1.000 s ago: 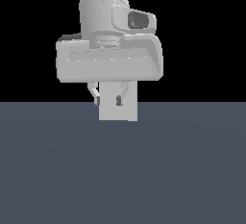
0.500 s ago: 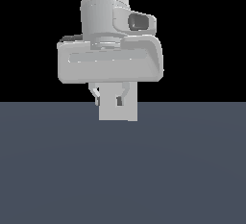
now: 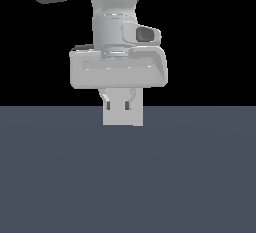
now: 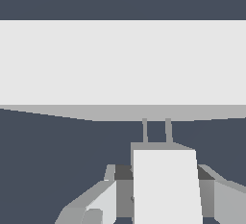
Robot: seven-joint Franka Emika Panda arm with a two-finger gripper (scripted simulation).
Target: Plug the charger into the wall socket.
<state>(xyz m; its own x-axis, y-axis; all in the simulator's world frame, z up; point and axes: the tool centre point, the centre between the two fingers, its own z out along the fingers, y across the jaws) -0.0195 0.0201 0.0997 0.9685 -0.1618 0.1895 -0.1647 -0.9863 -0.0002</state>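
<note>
The fingers (image 4: 103,201) clamp the charger (image 4: 166,184) from both sides. Its two prongs (image 4: 156,130) reach the edge of the wall socket (image 4: 123,64), which hangs above the dark floor.

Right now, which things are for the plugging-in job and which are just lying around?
For the job: the charger, held in the fingers; the wall socket that its prongs point at.
Just lying around: only the dark floor.
</note>
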